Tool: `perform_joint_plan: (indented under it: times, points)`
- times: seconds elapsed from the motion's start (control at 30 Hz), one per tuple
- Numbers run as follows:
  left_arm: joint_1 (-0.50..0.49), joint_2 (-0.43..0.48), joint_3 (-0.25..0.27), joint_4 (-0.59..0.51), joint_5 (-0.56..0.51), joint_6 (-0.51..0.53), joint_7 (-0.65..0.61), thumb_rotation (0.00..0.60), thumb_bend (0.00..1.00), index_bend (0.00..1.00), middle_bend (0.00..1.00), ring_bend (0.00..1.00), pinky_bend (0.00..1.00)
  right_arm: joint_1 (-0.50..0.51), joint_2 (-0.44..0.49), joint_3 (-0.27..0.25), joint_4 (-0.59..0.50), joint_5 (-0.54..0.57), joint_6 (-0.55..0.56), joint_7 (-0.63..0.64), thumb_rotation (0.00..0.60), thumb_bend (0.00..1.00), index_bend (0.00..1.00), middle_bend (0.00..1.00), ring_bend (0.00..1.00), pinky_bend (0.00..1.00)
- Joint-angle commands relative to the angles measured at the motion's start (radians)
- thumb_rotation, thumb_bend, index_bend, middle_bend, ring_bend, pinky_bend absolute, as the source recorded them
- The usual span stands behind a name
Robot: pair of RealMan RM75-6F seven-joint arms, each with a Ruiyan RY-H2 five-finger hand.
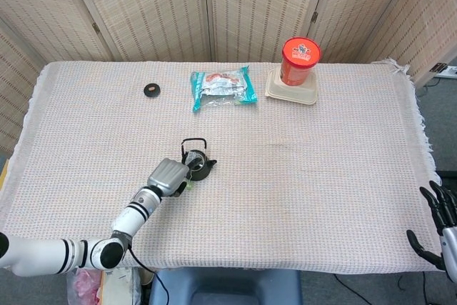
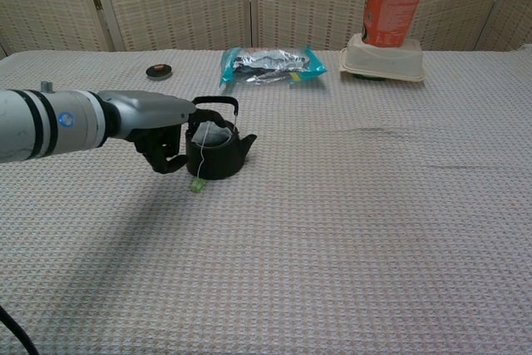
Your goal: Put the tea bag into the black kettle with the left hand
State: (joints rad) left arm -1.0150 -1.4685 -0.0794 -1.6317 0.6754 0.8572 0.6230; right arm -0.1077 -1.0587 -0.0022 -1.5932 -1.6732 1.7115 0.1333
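Note:
The small black kettle (image 1: 199, 167) (image 2: 219, 154) stands upright on the cloth, left of centre. The white tea bag (image 2: 213, 132) lies in its open top. Its string hangs down the near side to a green tag (image 2: 197, 184) on the cloth. My left hand (image 1: 168, 176) (image 2: 158, 129) is close against the kettle's left side, fingers curled under, with nothing visibly held. My right hand (image 1: 437, 228) hangs off the table's near right corner with its fingers spread, holding nothing.
A small black lid (image 1: 151, 90) (image 2: 158, 71) lies at the far left. A teal snack packet (image 1: 223, 87) (image 2: 270, 62) is behind the kettle. A red canister (image 1: 299, 61) (image 2: 394, 7) stands on a beige box (image 1: 291, 92) (image 2: 382, 64) at the far right.

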Motion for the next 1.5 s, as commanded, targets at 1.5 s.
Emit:
perform_joint_plan:
  times: [1.5]
  points:
    - [0.123, 0.198, -0.036, -0.266, 0.263, 0.209, -0.165, 0.600, 0.58, 0.01, 1.00, 1.00, 1.00, 0.000, 0.003, -0.020, 0.012, -0.035, 0.014, 0.011, 0.600, 0.27, 0.00, 0.00, 0.00, 0.00]
